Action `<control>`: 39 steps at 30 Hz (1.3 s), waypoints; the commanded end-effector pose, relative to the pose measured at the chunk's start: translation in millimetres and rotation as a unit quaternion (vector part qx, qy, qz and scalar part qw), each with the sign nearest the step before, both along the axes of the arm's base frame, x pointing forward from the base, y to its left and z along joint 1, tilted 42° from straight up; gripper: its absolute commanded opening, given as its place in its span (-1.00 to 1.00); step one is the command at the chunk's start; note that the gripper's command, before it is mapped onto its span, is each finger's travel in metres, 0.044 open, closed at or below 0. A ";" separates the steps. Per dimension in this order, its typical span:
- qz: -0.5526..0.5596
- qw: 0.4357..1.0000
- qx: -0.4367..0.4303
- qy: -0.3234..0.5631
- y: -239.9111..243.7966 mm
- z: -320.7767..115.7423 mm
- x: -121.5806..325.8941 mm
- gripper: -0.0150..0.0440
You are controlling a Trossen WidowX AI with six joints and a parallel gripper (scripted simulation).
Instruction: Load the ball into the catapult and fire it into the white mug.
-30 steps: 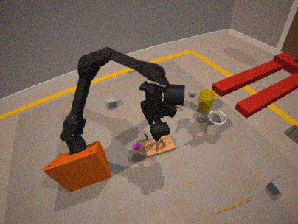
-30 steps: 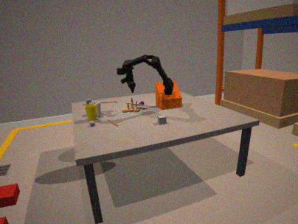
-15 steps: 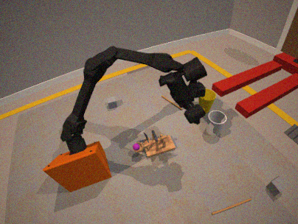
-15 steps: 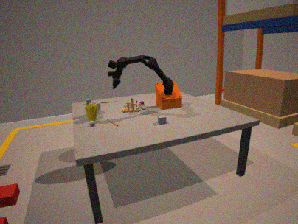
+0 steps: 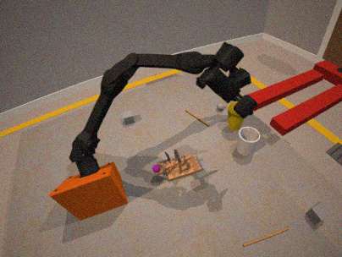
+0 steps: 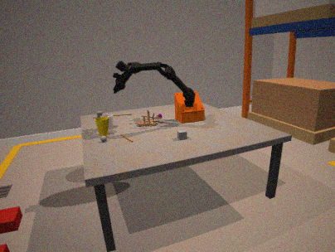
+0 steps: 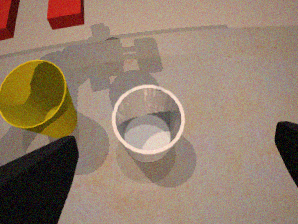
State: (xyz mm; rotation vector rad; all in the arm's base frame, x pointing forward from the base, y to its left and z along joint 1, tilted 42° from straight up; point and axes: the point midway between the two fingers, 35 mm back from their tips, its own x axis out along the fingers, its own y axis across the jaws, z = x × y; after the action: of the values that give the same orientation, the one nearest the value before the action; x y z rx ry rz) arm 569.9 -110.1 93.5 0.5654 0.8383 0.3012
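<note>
The purple ball (image 5: 156, 168) (image 6: 159, 116) rests at the cup on the end of the catapult's throwing arm, on the side toward the robot base. The wooden catapult (image 5: 192, 164) (image 6: 146, 123) stands on the table. The white mug (image 5: 245, 147) (image 6: 110, 120) (image 7: 148, 136) is upright beyond the catapult's other end; the wrist view looks down into it and shows no ball inside. My gripper (image 5: 245, 111) (image 6: 115, 90) (image 7: 177, 139) is open and empty, high above the mug area. The ball and catapult are outside the wrist view.
A yellow cup (image 5: 234, 120) (image 6: 102, 126) (image 7: 56, 122) stands close beside the mug. A grey ball (image 5: 220, 106) (image 6: 104, 139) lies near it. Grey blocks (image 5: 314, 215) (image 6: 182, 134) and thin wooden sticks (image 5: 197, 117) (image 5: 266, 237) lie around. Red beams (image 5: 309, 111) show past the table.
</note>
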 end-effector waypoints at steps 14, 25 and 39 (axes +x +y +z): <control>-0.003 1.000 0.005 0.003 -0.9 -5.1 -11.8 0.91; -0.003 1.000 0.005 0.003 -0.9 -5.1 -11.8 -0.07; -0.003 1.000 0.005 0.003 -0.9 -5.1 -11.8 -0.49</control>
State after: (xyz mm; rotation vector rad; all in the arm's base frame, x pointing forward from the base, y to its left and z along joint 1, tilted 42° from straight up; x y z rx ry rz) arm 557.8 -112.5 88.4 0.5830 0.8438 0.2916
